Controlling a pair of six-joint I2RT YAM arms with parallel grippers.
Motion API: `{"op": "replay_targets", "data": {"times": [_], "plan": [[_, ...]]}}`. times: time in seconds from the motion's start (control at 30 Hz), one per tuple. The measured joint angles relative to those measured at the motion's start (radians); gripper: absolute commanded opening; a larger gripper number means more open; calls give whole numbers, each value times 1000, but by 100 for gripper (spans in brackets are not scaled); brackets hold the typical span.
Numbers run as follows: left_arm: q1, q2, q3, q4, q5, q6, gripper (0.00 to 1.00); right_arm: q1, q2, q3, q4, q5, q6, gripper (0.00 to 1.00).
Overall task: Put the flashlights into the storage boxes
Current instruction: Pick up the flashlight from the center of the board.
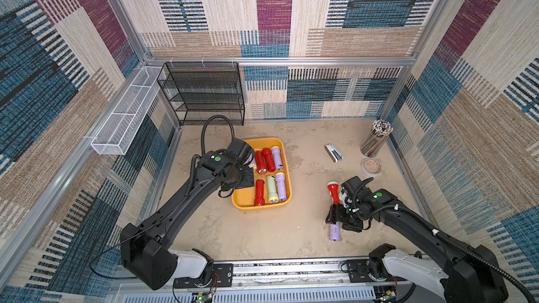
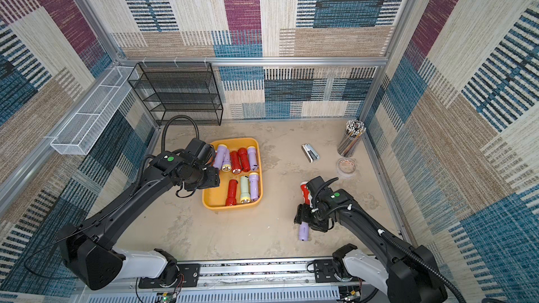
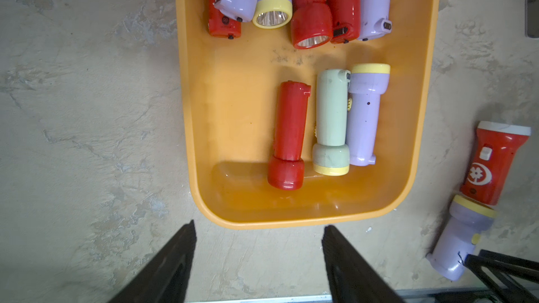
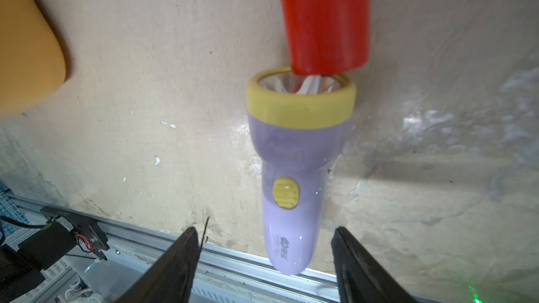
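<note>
Eyes on the yellow tray [image 1: 243, 198], and it's filling up: in the row nearest the robot a red flashlight [image 1: 259, 192], the pale green flashlight [image 1: 272, 189] and a lilac flashlight [image 1: 281, 186] lie side by side on the tray floor. In the left wrist view the green and lilac pair touch and the red lies a little apart. The far row is a crowded mix of red and lilac bodies [image 3: 310, 10], some overlapping. Two are still outside! On the right arm's side of the tray and well clear of it, a white-rimmed red flashlight [image 1: 334, 192] lies on the tabletop. A yellow-headed lilac flashlight [image 1: 334, 231] lies end to end with it, farther from the tray, its head meeting the red one's butt in the right wrist view. The right gripper [image 4: 264, 228] hovers over that lilac one, its fingers spread wide and nothing clamped, the barrel's tail showing in the gap between them. The left gripper [image 3: 259, 225] hangs just off the tray's near rim, fingers likewise parted and empty. Out beyond the tray on the right arm's side sit a grey stapler [image 1: 334, 153], a roll of tape [image 1: 371, 166] and a cup of pencils [image 1: 374, 138]. Behind the tray a black mesh rack [image 1: 204, 91] stands against the back wall, with a white wire basket [image 1: 125, 118] on the side wall beside it.
</note>
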Motion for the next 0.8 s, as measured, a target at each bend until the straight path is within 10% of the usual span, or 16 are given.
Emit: {"op": "replay_targets", "data": {"times": [0.8], "plan": [[109, -28, -25, 14, 53, 75, 72, 14, 128, -64, 145, 37, 63, 45]]}}
